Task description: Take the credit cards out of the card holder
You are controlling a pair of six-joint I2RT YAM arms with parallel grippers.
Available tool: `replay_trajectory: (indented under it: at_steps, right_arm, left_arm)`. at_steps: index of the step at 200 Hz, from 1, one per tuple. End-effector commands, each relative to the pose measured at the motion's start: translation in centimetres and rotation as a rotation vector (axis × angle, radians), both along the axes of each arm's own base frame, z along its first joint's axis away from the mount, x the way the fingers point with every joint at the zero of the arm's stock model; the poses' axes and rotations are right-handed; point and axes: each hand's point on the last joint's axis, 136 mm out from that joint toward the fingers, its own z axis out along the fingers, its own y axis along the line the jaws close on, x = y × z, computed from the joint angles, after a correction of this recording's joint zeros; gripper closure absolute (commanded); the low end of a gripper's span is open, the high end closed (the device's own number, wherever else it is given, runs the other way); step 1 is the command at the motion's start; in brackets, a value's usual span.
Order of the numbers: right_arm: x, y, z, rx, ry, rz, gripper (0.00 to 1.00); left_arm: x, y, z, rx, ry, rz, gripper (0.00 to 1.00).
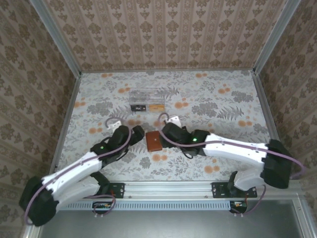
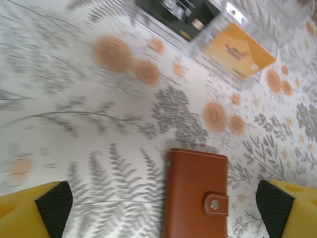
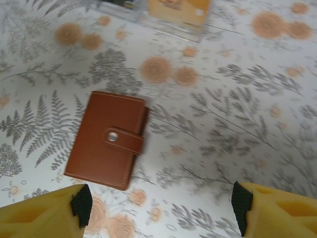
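Top external, card holder (image 1: 154, 142): snapped shut, table (image 1: 223, 99) centre.
Left gripper (image 2: 164, 204): at its 9 o'clock, jaws wide, empty.
Right gripper (image 3: 162, 207): at 3 o'clock, jaws parted, gripping nothing.
Progress: barely begun, I'd judge; clasp (image 3: 113, 136) fastened, opening and pulling cards remain.

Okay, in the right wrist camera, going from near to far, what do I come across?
right tool → card holder, closed with its snap strap up → clear plastic box

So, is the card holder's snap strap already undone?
No, the card holder lies closed, its strap snapped across the front.
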Motion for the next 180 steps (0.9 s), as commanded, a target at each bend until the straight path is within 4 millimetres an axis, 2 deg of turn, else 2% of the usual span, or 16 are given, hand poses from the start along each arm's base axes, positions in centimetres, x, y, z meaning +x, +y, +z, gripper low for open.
replay_trajectory:
  at_steps: [1, 27, 48, 64, 101, 134, 180]
  right_arm:
    - [-0.2, 1.3, -1.1, -0.159, 0.006, 0.048, 0.29]
    - [-0.4, 4.5, -3.1, -0.224, 0.046, 0.113, 0.47]
    - [-0.2, 5.8, -5.2, -0.266, 0.085, 0.136, 0.52]
    - [0.1, 6.5, -6.5, -0.303, 0.103, 0.149, 0.57]
    - [0.8, 7.4, -8.6, -0.377, 0.128, 0.154, 0.59]
    - [1.6, 7.0, -9.5, -0.387, 0.148, 0.126, 0.6]
    - [2.0, 6.7, -10.7, -0.396, 0.169, 0.128, 0.59]
  left_arm:
    - [-2.4, 5.0, -2.4, 0.093, 0.061, 0.097, 0.0]
    - [-3.7, 6.6, -2.4, 0.018, 0.028, 0.124, 0.0]
    - [-4.0, 5.9, -1.7, -0.038, -0.027, 0.062, 0.0]
    - [-4.3, 6.1, -1.8, -0.037, -0.02, 0.061, 0.0]
    - [-4.5, 5.7, -2.5, -0.026, 0.015, 0.038, 0.0]
    - [-4.6, 5.3, -3.1, -0.027, 0.04, 0.024, 0.0]
    - [-4.5, 5.1, -2.8, -0.035, 0.032, 0.015, 0.0]
